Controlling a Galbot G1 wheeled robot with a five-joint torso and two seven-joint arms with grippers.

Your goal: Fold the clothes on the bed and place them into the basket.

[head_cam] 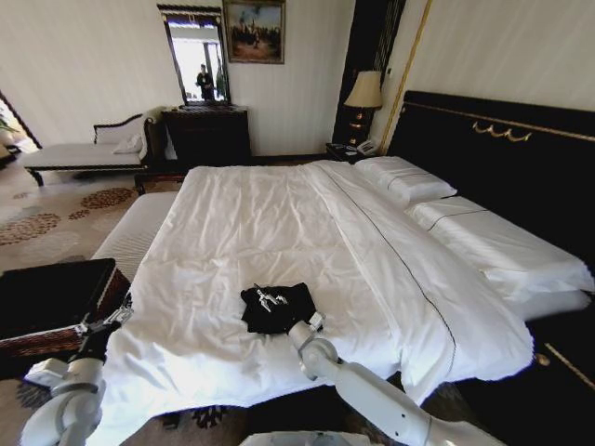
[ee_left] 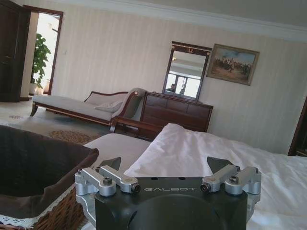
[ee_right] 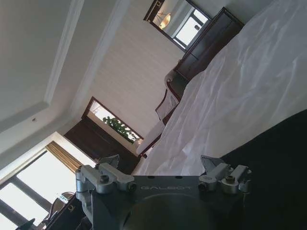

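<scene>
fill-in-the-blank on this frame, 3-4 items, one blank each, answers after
1. The black T-shirt lies on the white ____ of the bed.
2. The right gripper is at the T-shirt's edge with its jaws ____.
3. The left gripper hangs beside the dark wicker ____, near the bed's corner.
4. On the far wall, the mirror hangs above a dark wooden ____.

Missing words: duvet; open; basket; dresser
</scene>
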